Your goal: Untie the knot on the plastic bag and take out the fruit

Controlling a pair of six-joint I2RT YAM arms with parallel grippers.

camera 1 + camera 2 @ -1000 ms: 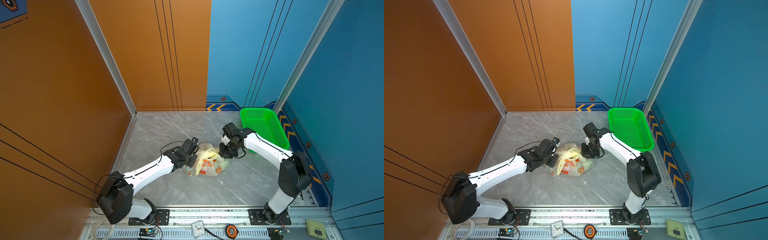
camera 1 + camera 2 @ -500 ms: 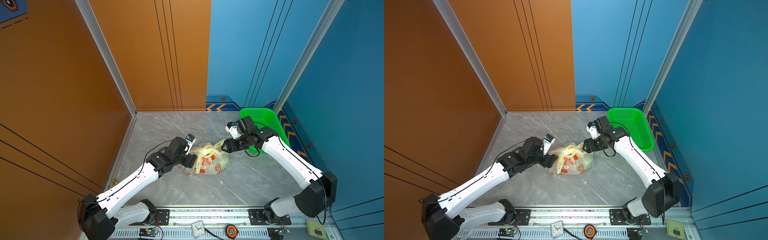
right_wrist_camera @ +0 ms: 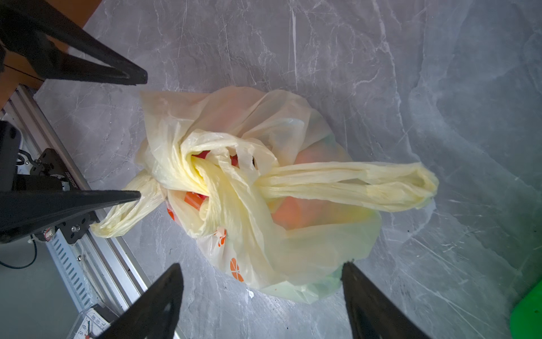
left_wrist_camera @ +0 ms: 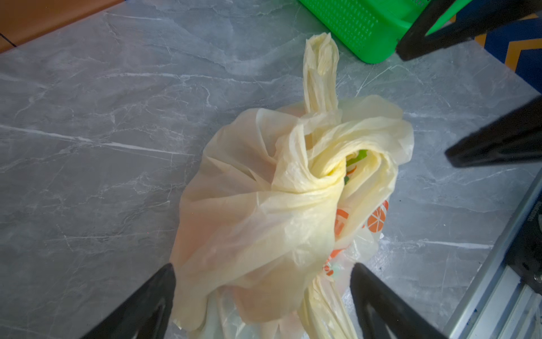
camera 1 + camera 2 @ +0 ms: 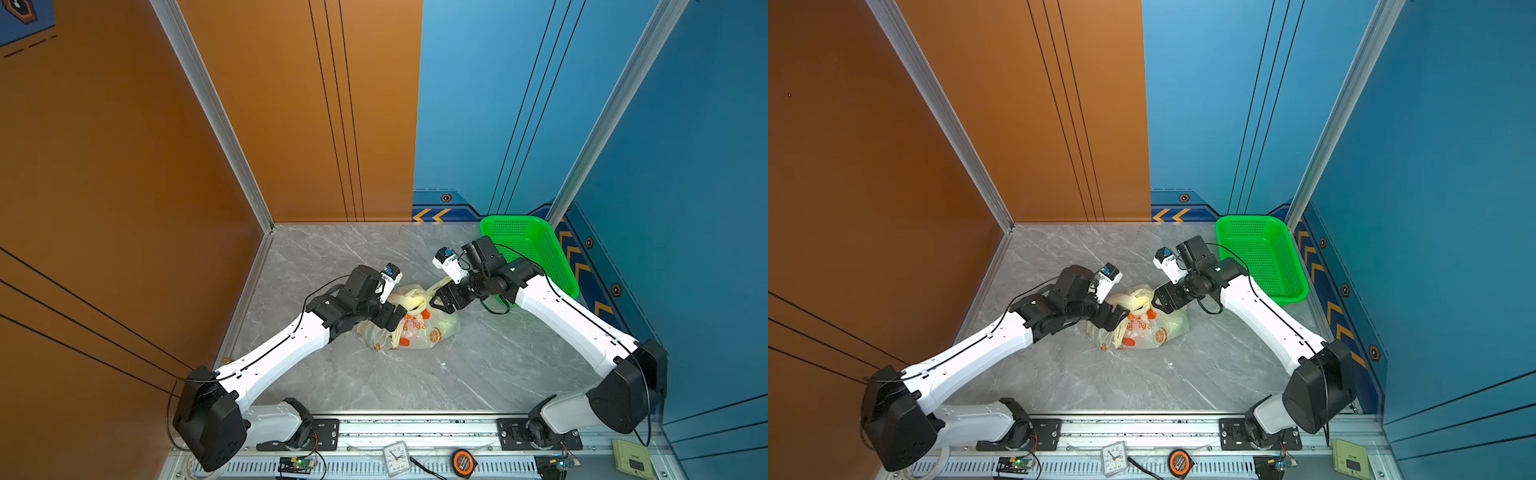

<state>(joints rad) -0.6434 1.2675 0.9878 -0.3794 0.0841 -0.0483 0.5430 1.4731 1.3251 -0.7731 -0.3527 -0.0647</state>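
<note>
The plastic bag (image 5: 415,328) (image 5: 1146,328) lies on the grey marble floor between both arms. It is pale cream with printed orange slices. Its handle straps are twisted into a loose knot (image 4: 319,173) (image 3: 211,176) on top, and a strap loop (image 3: 352,185) sticks out towards the basket. Fruit shows only as orange (image 3: 296,214), red and green (image 4: 362,154) patches through the plastic and the gaps. My left gripper (image 4: 263,267) (image 5: 395,318) is open above the bag's left side, holding nothing. My right gripper (image 3: 263,265) (image 5: 442,301) is open above its right side, also holding nothing.
A bright green perforated basket (image 5: 536,249) (image 5: 1262,257) stands at the back right against the blue wall. Orange and blue walls close in three sides. On the front rail lie a small clock (image 5: 397,457) and a tape measure (image 5: 462,461).
Both grippers have opened and let go of the bag's straps. Both arms have risen and drawn a little back from the bag, which lies slack.
</note>
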